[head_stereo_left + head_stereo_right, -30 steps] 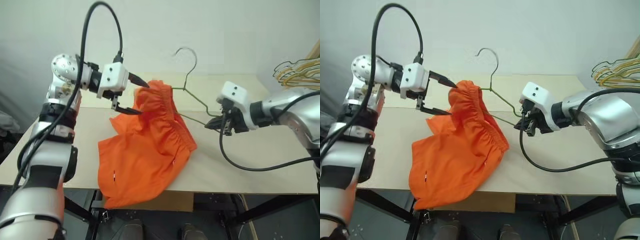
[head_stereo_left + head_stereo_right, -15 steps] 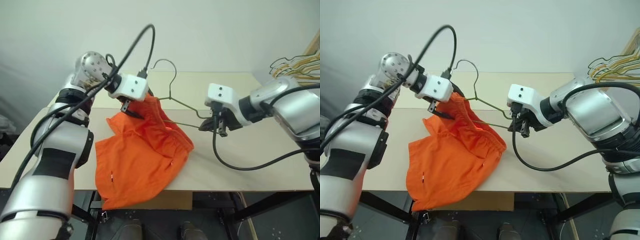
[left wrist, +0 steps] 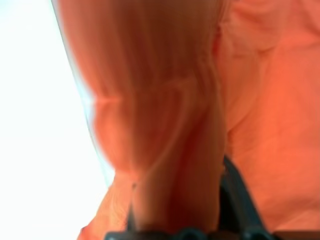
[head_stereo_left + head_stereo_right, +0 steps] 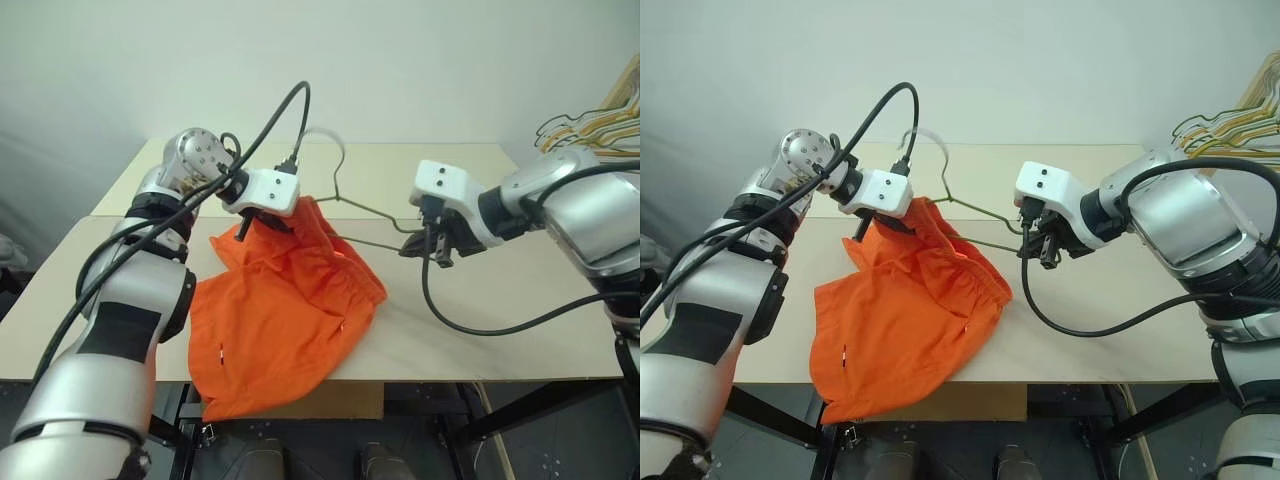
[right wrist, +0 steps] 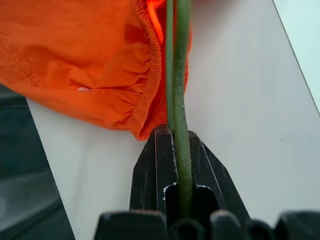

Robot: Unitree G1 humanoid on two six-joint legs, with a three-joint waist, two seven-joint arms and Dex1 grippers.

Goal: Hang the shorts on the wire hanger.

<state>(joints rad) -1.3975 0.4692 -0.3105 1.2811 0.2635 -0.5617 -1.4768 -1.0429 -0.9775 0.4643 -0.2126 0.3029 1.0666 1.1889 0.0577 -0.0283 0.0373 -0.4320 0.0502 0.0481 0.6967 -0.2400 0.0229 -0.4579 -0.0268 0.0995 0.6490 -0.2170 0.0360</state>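
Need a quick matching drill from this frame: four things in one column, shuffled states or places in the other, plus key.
Things:
1. left gripper
2. right gripper
3. shorts
4. bunched hangers

States or places:
A. shut on the wire hanger
B. far right, off the table
C. shut on orange fabric
D. draped over the table's front edge

Pairs: 1-C, 2-A, 3-D, 4-B
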